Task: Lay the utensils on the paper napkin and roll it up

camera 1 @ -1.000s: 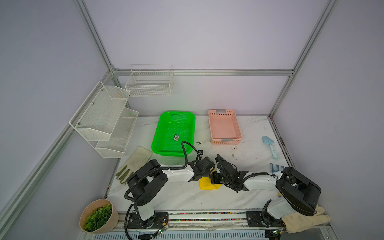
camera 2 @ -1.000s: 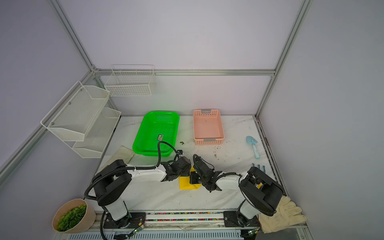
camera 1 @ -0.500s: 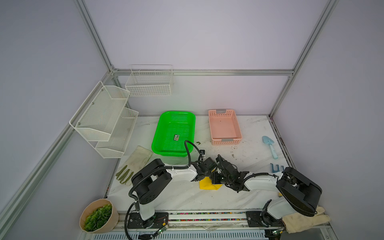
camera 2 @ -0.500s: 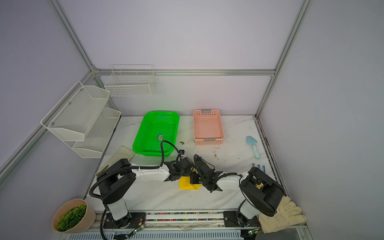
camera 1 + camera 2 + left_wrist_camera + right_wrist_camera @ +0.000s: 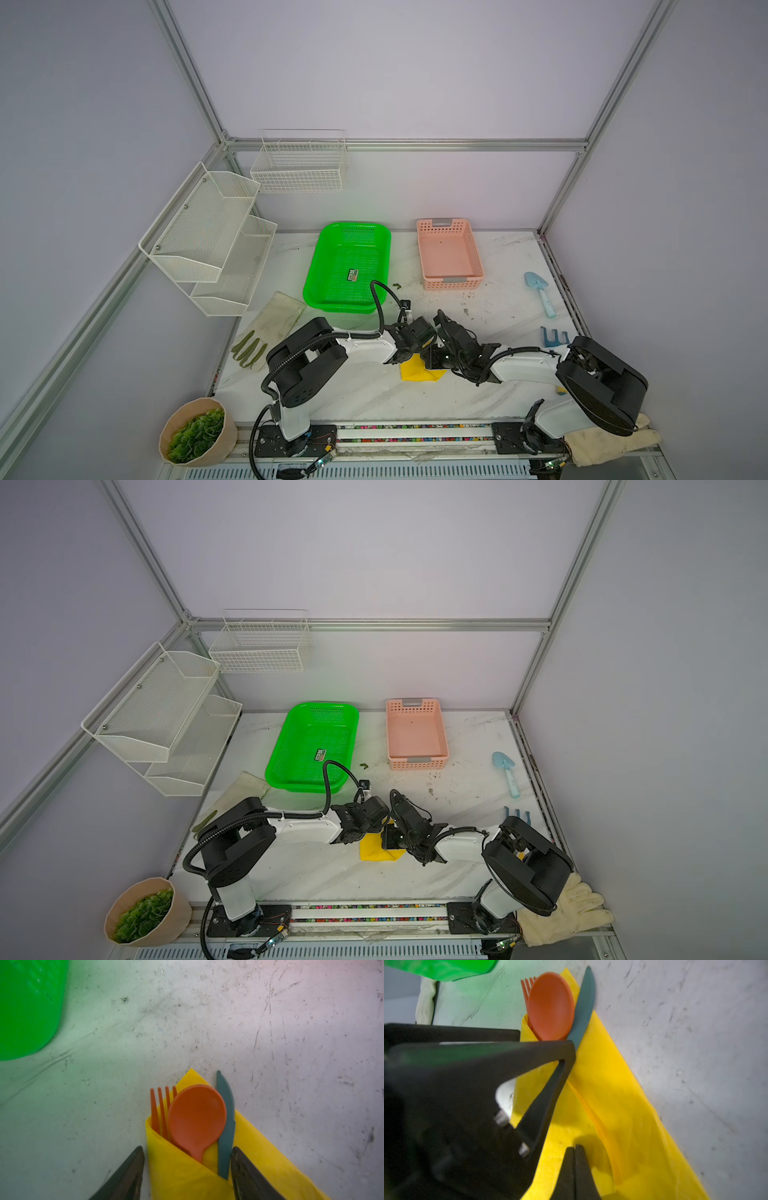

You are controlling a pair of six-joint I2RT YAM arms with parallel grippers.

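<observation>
The yellow paper napkin [image 5: 182,1176] lies on the table with one side folded over the utensils. An orange spoon [image 5: 196,1113], an orange fork [image 5: 159,1109] and a teal knife [image 5: 226,1126] stick out of its open end. My left gripper [image 5: 187,1167] is open and straddles the bundle: one finger stands just clear of the fold, the other is against the knife side. My right gripper [image 5: 575,1148] is shut, its tips over the napkin [image 5: 612,1095] further down, beside the left gripper's finger [image 5: 546,1084]. In both top views the arms hide most of the napkin [image 5: 417,370] [image 5: 380,848].
A green basket [image 5: 347,266] and a pink basket [image 5: 451,253] stand behind the arms. A light blue shovel [image 5: 540,293] and a blue rake [image 5: 552,336] lie at the right. Cream gloves lie at the left [image 5: 274,324] and front right [image 5: 611,440]. White racks [image 5: 208,237] hang at the left.
My left gripper has shifted a little to the right, closer to the right gripper over the napkin, and its jaws have narrowed slightly. The right arm has shifted slightly to the right.
</observation>
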